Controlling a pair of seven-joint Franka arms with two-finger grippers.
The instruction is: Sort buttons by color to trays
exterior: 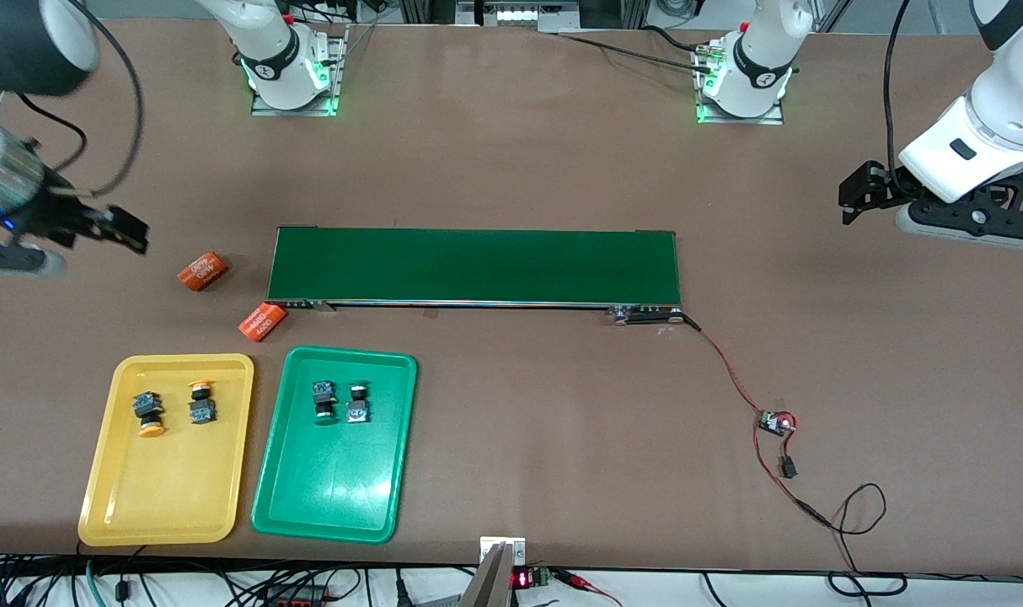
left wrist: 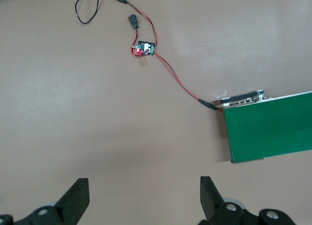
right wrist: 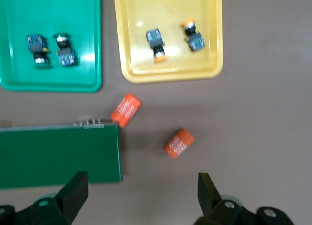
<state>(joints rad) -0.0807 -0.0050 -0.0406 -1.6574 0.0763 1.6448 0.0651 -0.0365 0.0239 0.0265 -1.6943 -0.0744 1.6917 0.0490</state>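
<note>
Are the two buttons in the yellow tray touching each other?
Apart. The front view shows bare tray floor between the two buttons in the yellow tray.

Lighting: bright, even, from overhead; the brown table point(exterior: 511, 169) reads flat with faint pale sheen patches. Shadows: soft and short under both arms and beside the belt point(exterior: 475, 266). Glare: small white highlights on the green tray point(exterior: 334, 497); a bright spot on the same tray in the right wrist view; green lamp glow at both arm bases. Focus: front view sharp at centre; right arm point(exterior: 23, 194) smeared by motion blur. Right wrist view soft throughout; left wrist view crisper.
</note>
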